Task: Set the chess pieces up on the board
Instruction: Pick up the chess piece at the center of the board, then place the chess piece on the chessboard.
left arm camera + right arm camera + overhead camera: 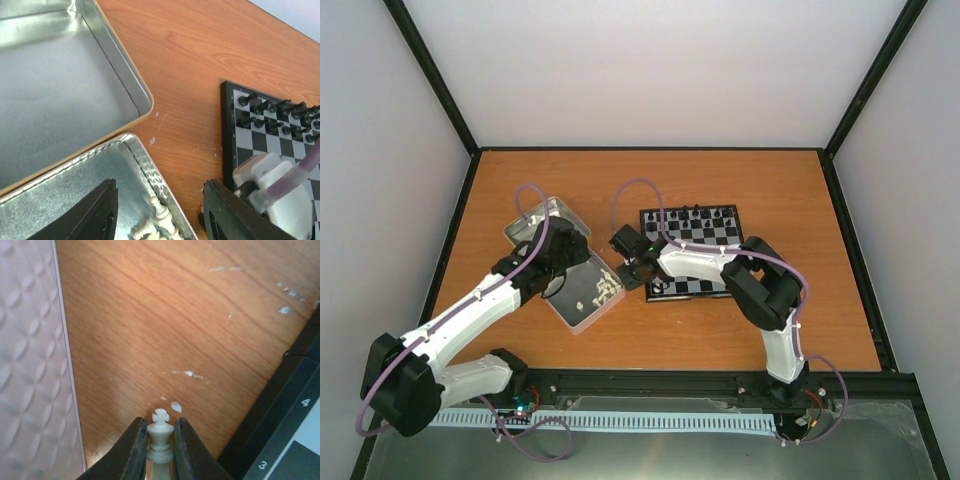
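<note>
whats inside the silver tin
White chess pieces lie loose in the near half of the tin; the far half shows bare metal. The left gripper covers the middle, so anything under it is hidden.

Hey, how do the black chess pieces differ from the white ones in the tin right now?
The black pieces are dark and stand in two rows on the board; the white pieces are cream and lie jumbled in the tin, off the board. Both are small chess figures.

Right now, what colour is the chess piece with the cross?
The king is cream-white, clearest in right wrist view.
</note>
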